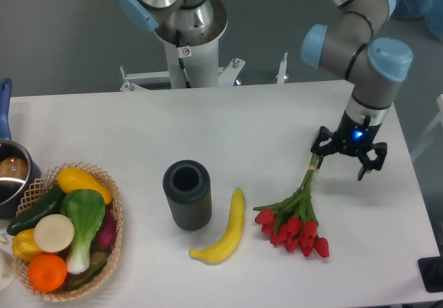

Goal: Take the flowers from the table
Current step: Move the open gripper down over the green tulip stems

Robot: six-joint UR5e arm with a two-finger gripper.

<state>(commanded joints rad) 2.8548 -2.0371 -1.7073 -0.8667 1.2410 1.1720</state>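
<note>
The flowers (294,218) lie on the white table (228,121) at the right: red tulip buds toward the front edge, green stems running up and to the right. My gripper (348,158) hangs open over the upper end of the stems, its dark fingers spread to either side and hiding the stem tips. Nothing is between the fingers. I cannot tell how far above the tabletop they are.
A yellow banana (225,232) lies just left of the buds. Left of it stands a dark ribbed cylinder vase (187,194). A wicker basket (105,266) of vegetables and a pot (10,176) sit at the left edge. The arm's base (187,38) is behind the table.
</note>
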